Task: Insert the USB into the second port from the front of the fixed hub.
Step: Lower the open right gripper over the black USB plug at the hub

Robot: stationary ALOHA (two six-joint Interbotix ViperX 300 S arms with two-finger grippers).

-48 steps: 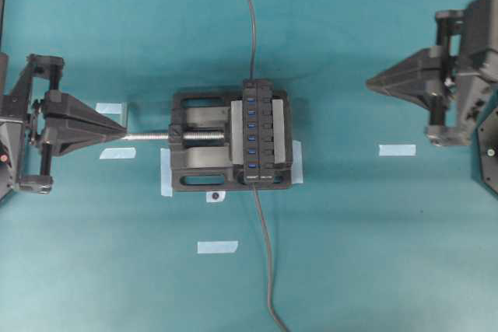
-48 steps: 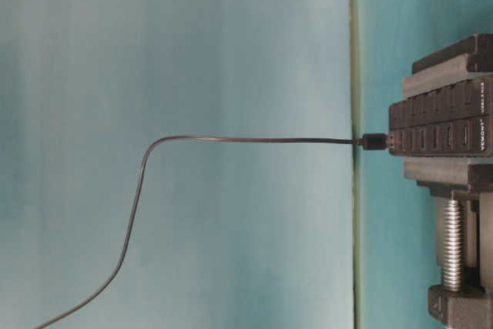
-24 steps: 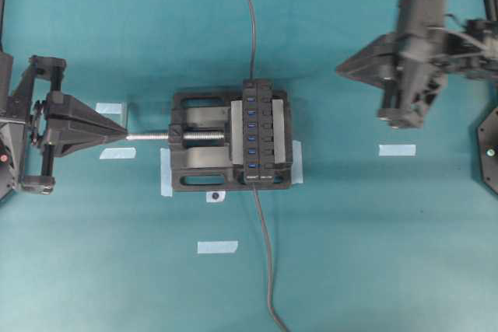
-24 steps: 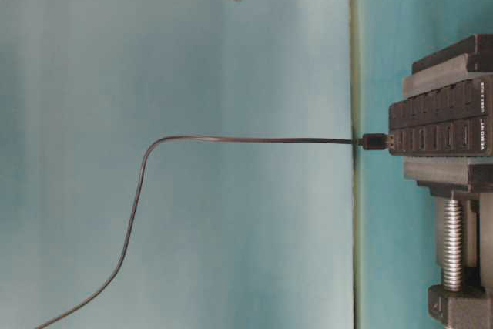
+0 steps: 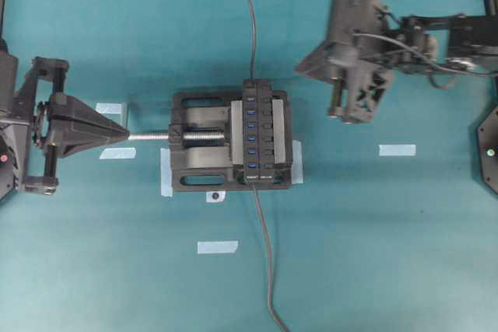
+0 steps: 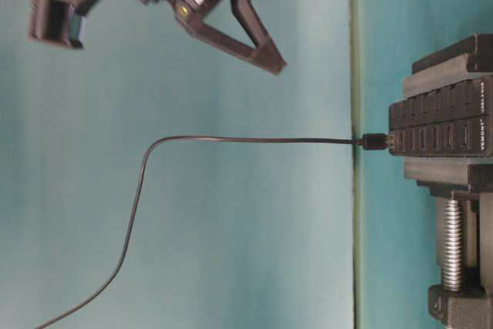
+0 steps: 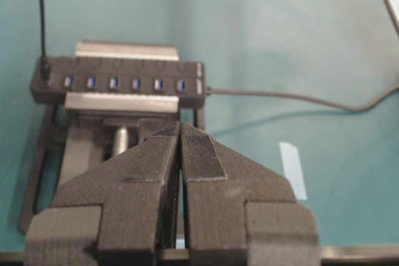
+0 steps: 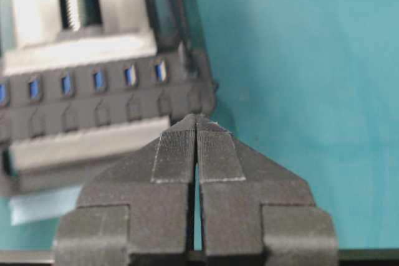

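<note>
The small black USB plug (image 6: 375, 142) sits in the far-end slot of the long black fixed hub (image 5: 257, 134), so the move looks unstarted. The right pincer (image 5: 299, 68) and left pincer (image 5: 123, 128) are closed and empty.

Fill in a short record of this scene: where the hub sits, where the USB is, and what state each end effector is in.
hub: fixed hub clamped in the vise, mid-table
plug: USB seated in the hub's end port; six blue ports free
left end effector: shut, empty, tip by the end of the screw
right end effector: shut, empty, raised off the table beside the hub
</note>
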